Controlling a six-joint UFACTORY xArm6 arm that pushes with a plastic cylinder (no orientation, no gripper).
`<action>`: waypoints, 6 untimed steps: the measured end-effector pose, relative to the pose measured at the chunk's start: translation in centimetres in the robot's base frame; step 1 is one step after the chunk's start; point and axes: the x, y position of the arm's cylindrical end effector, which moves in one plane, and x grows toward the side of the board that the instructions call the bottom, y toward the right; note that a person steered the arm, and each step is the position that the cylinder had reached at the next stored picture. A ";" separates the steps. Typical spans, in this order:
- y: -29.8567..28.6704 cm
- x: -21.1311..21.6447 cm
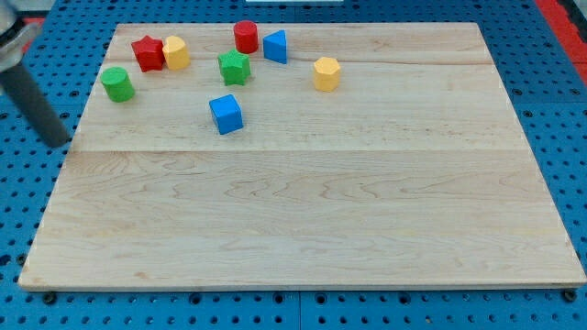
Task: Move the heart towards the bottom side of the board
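Observation:
A yellow block (176,52) that looks like the heart sits near the board's top left and touches a red star (147,53) on its left. My tip (58,143) is at the view's left, just off the board's left edge. It is well below and left of the yellow heart and touches no block. The nearest block to it is a green cylinder (117,83), up and to its right.
A green star (234,67), a red cylinder (245,37) and a blue triangle (275,46) cluster at top centre. A yellow hexagon (326,73) lies right of them. A blue cube (226,114) sits below the green star. The wooden board (303,229) rests on a blue perforated table.

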 end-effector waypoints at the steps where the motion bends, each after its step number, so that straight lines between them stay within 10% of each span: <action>1: 0.1 -5.0; 4: 10.1 -20.1; 6: 9.8 -8.9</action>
